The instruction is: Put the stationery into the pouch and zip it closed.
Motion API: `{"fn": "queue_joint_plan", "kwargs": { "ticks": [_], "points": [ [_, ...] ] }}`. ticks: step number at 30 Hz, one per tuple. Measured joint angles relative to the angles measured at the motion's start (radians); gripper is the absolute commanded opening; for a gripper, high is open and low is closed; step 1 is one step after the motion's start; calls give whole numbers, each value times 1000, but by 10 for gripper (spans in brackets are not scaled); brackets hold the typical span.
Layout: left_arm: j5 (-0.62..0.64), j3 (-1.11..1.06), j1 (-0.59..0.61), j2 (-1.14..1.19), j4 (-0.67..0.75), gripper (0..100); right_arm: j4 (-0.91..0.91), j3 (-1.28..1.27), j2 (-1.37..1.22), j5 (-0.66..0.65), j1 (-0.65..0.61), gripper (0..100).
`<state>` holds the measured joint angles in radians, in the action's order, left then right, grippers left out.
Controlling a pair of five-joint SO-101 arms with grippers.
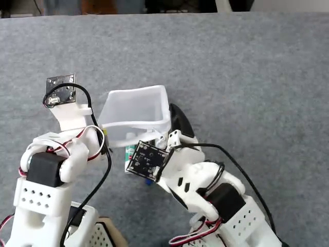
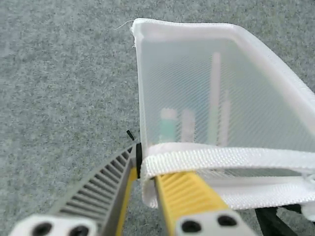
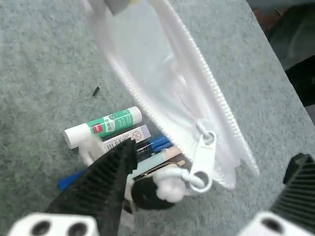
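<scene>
**Pouch held open, stationery not yet inside**

The pouch (image 1: 134,110) stands raised in the middle of the table (image 1: 247,67), between the two arms. It is white and see-through, and its mouth is spread wide. The left gripper (image 2: 139,166) is clamped on the webbing rim at the pouch's left near corner, with the grey finger on one side of the fabric and the yellow one on the other. That pinch looks like what keeps the soft bag lifted and its mouth from falling flat.

The stationery (image 3: 123,135) lies in a small heap on the table at the pouch's near edge, partly under it. It seems to be outside the bag, and the left wrist view shows it only as pale shapes through the mesh. In the heap are a green-and-white glue stick (image 3: 103,125), a blue pen (image 3: 156,143) and a few paler sticks close together. A black-and-white fluffy charm (image 3: 153,191) lies just nearer.

The right gripper (image 3: 211,157) hangs over the pouch's right near side, spread wide and grasping nothing. The zipper pull (image 3: 203,164) dangles between its jaws at the end of the open zip. From there it is near both the heap and the pull, so it looks ready either to pick up an item or to steady the rim. Loading appears hardly begun. The zip has to stay open until the items are in.

A small black fleck (image 3: 96,91) lies on the table left of the heap.
</scene>
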<state>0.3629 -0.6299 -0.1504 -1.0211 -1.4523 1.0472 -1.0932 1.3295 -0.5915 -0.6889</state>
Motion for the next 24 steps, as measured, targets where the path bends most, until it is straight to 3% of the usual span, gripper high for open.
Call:
{"fn": "queue_joint_plan", "kwargs": {
  "ticks": [10,24],
  "points": [
    [-38,-21,5,0,0,28,-51,-48,3,0,2,11],
    [-40,-18,8,-8,0,30,-61,26,0,-6,5,12]
  ]
}}
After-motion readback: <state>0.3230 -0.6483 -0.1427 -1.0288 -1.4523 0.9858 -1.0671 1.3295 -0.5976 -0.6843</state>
